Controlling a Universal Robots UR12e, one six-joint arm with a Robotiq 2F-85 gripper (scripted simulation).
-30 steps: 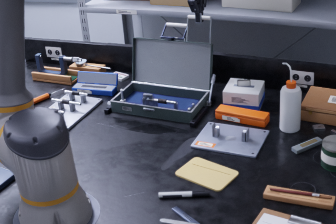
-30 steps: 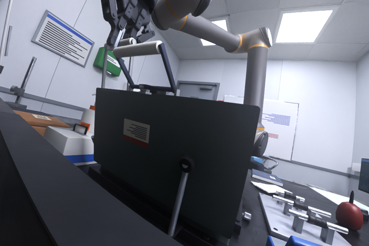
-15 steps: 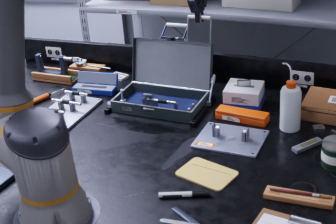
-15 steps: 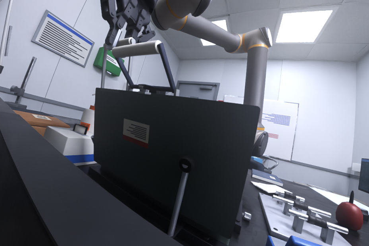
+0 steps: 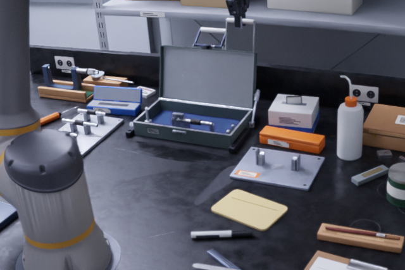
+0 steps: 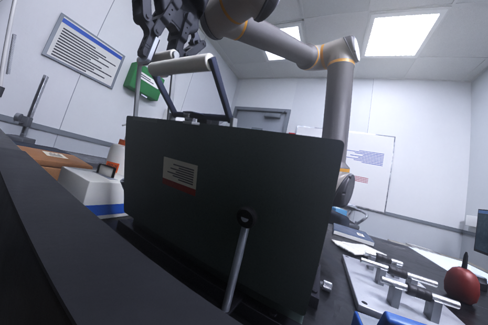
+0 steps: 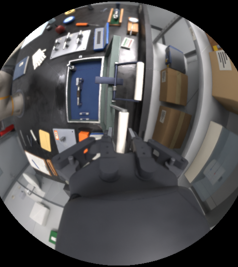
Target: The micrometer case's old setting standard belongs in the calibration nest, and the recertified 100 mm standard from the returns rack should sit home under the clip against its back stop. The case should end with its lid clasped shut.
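The green micrometer case (image 5: 193, 126) lies open on the bench with its lid (image 5: 208, 76) standing upright, propped by a side stay. Two white-gripped bail handles (image 5: 240, 22) rise above the lid's top edge. My gripper (image 5: 238, 22) (image 6: 158, 50) (image 7: 120, 139) hovers at the right-hand handle, open around its white grip (image 7: 122, 130) and holding nothing. Inside the case, on blue foam, lies a setting standard (image 5: 192, 121). The calibration nest plate (image 5: 278, 167) with two posts sits right of the case. The returns rack (image 5: 87, 125) with its rods stands to the left.
The shelf edge (image 5: 294, 15) runs just behind my gripper, carrying boxes. An orange box (image 5: 292, 139) and a white box (image 5: 293, 111) sit right of the case, with a wash bottle (image 5: 349, 126) beyond. A yellow pad (image 5: 249, 209) and marker (image 5: 221, 234) lie in front.
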